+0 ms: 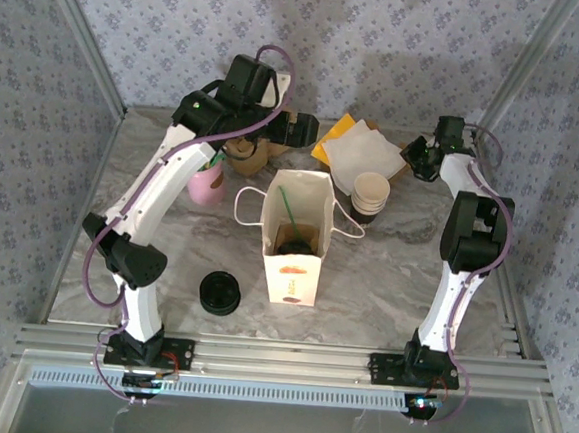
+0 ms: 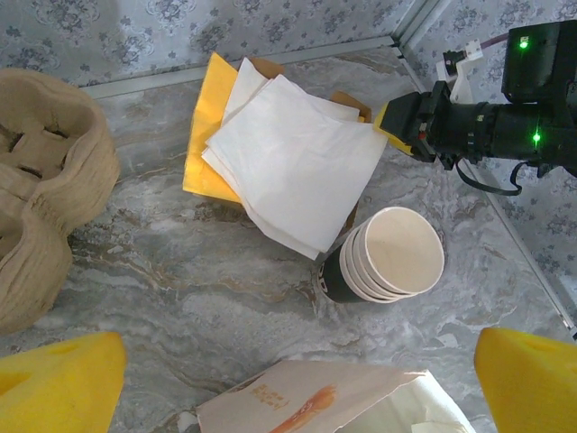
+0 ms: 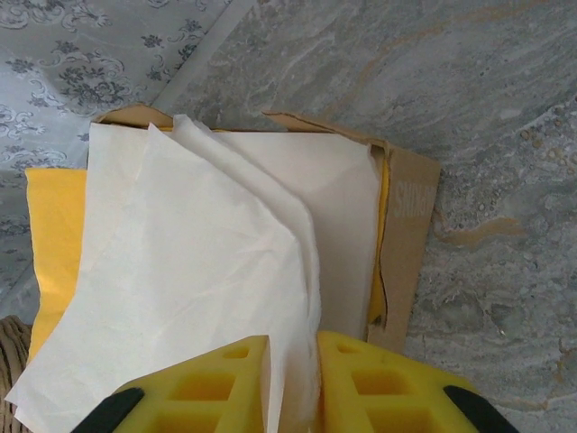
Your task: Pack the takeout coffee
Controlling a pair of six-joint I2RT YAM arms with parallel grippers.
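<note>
**Fig. 1.** Top view: the takeout coffee (image 1: pixel 297 245) sits deep in the open white paper bag (image 1: pixel 291 277) at mid-table. I can see just a dark round shape, which I take for its black lid, with a green stick (image 1: pixel 285 211) leaning beside it.

My right gripper (image 3: pixel 291 361) has its 2 fingers part open around the edge of a white napkin (image 3: pixel 180 271) from the pile at the far side. My left gripper (image 2: pixel 296 379) hangs with its jaws fully spread, holding nothing, above the stack of lidless cups (image 2: pixel 392 257) and the bag's mouth.

Handling, as I judge it: a paper cup is light and thin-walled and dents under a hard squeeze, and its press-on lid may pop. Whether it is full I cannot tell. The best hold is across the wall just under the lid, where the rim stiffens it. The approach is straight down, since the bag's soft sides block any side reach.
</note>
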